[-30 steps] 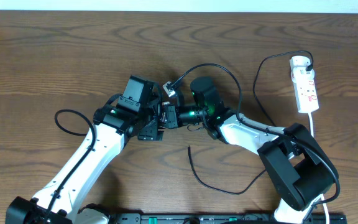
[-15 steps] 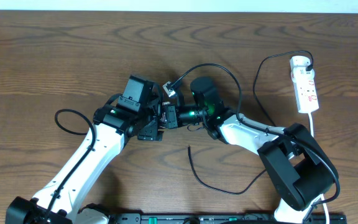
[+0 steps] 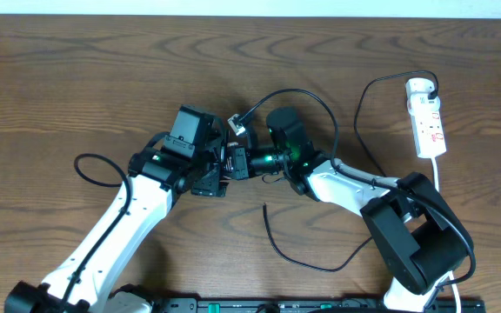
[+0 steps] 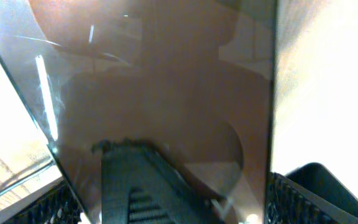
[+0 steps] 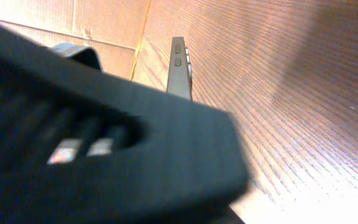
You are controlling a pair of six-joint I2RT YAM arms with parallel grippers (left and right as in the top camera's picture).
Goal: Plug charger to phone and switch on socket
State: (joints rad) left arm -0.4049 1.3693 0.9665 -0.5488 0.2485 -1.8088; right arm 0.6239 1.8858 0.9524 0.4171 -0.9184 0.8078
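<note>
Over on the left of the wooden table [image 3: 76, 69], the left arm reached in toward the middle, and its left gripper [image 3: 217, 171] had its jaws spread wide, around the phone [image 4: 166, 93] but not gripping it. From the wrist camera the ribbed pads [image 4: 61, 208] sat beside either long edge, and the glossy dark screen filled nearly everything between them. The phone was up on end rather than lying flat. From the other side it showed as a thin edge with two side buttons, though I couldn't tell whether its foot touched the wood. Right beside it, facing the left arm, the right gripper [image 3: 237, 162] was clenched tight. Its own dark, blurred bulk blocked its camera, so I couldn't say if it pinched anything. Just below the two arms, the charger [image 3: 307, 263] lay loose on the table, its free end [image 3: 264, 209] near the right arm and apart from the phone. Farther right the cable curled up toward the socket [image 3: 428, 122], which lay flat at the far right edge with its white cord trailing toward the near side.
</note>
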